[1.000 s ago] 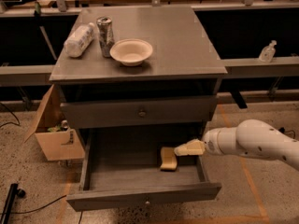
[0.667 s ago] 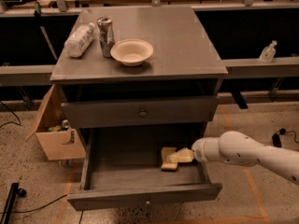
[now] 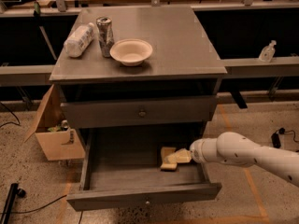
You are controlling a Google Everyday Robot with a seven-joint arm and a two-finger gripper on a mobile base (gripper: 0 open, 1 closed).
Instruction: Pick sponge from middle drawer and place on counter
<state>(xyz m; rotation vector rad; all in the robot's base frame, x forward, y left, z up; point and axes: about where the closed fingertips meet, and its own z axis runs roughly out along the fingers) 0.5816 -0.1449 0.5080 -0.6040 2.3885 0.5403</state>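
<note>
The middle drawer (image 3: 140, 201) is pulled open at the bottom of the cabinet, with a small pale knob on its low front panel. The pale yellow sponge (image 3: 166, 152) lies on the drawer floor, right of centre. My gripper (image 3: 174, 158) reaches in from the right on a white arm (image 3: 238, 152) and sits low inside the drawer, right at the sponge and partly covering it. The grey counter (image 3: 182, 41) forms the cabinet's top.
On the counter's left stand a white bowl (image 3: 131, 51), a can (image 3: 104, 29) and a lying plastic bottle (image 3: 78, 39). The taller drawer (image 3: 141, 112) above is closed. An open cardboard box (image 3: 53, 132) sits on the floor at the left. A small bottle (image 3: 267, 52) stands on the right ledge.
My arm has moved left and lower into the drawer. The gripper, which was beside the sponge's right edge, now overlaps it. The sponge has not visibly moved.
</note>
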